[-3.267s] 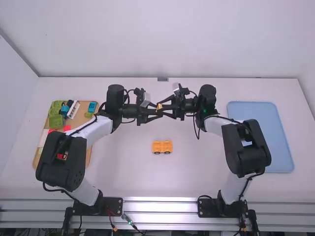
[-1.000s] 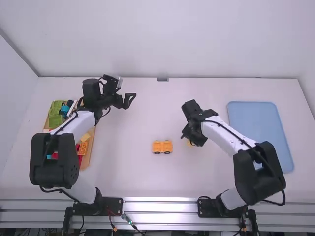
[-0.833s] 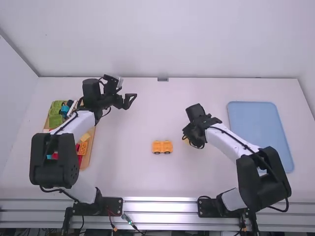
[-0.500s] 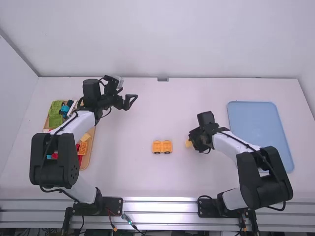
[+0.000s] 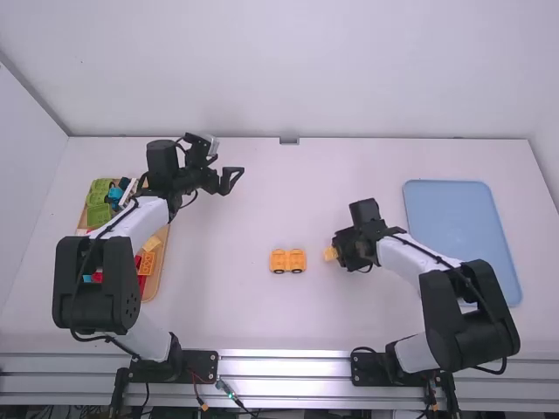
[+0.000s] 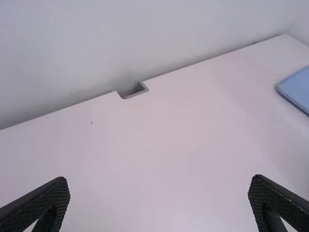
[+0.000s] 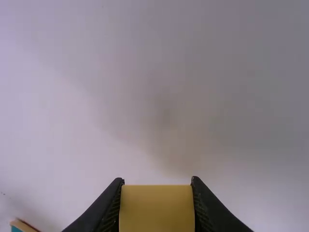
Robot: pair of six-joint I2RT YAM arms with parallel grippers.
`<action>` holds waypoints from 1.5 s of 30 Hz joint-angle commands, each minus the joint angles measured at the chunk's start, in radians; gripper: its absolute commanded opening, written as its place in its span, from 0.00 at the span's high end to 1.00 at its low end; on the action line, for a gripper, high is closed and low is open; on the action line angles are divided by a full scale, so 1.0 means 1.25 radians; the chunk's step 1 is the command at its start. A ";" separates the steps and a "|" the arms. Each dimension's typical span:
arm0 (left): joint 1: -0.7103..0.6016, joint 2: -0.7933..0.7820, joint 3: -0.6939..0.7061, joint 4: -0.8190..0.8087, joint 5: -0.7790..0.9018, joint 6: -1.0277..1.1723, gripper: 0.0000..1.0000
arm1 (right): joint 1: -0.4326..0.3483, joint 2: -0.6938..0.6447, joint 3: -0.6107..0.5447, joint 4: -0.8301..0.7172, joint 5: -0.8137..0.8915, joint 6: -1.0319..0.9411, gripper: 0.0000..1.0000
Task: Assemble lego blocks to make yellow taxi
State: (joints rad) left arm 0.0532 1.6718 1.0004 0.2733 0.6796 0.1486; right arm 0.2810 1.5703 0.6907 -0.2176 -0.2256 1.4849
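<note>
- Yellow wheeled chassis (image 5: 287, 261): on tbl, approx. mid, btwn the 2 arms' bases but farther up; dark wheels on the side twd the cam.
- Yellow block (image 7: 157, 208): near chassis, on its R side, apart from it.
- R gripper (image 5: 341, 251): jaws closed on yellow block, 1 finger each side.
- L gripper (image 5: 235, 182): jaws wide, nothing btwn; up & L of chassis, well apart.
- Tan tray (image 5: 157, 279): far L, partly behind L arm; holds green blocks (image 5: 99, 215), orange block (image 5: 147, 264), other colored pcs.
- Blue tray (image 5: 454, 218): far R, partly behind R arm.
</note>
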 commanded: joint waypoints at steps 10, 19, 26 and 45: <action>-0.011 -0.001 0.017 0.000 0.010 -0.002 0.01 | -0.053 -0.013 -0.001 -0.078 -0.005 0.192 1.00; -0.011 -0.001 0.017 0.000 0.009 -0.002 0.01 | -0.044 -0.013 0.055 -0.172 0.063 0.213 1.00; -0.011 -0.001 0.017 -0.002 0.009 -0.002 0.01 | -0.027 0.032 0.105 -0.196 0.073 0.219 1.00; -0.011 -0.001 0.017 -0.007 0.009 -0.002 0.01 | -0.031 0.146 0.133 -0.209 -0.005 0.218 0.77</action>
State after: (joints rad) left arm 0.0467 1.6718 1.0004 0.2649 0.6792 0.1486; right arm 0.2455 1.7470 0.8368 -0.4725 -0.2279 1.7489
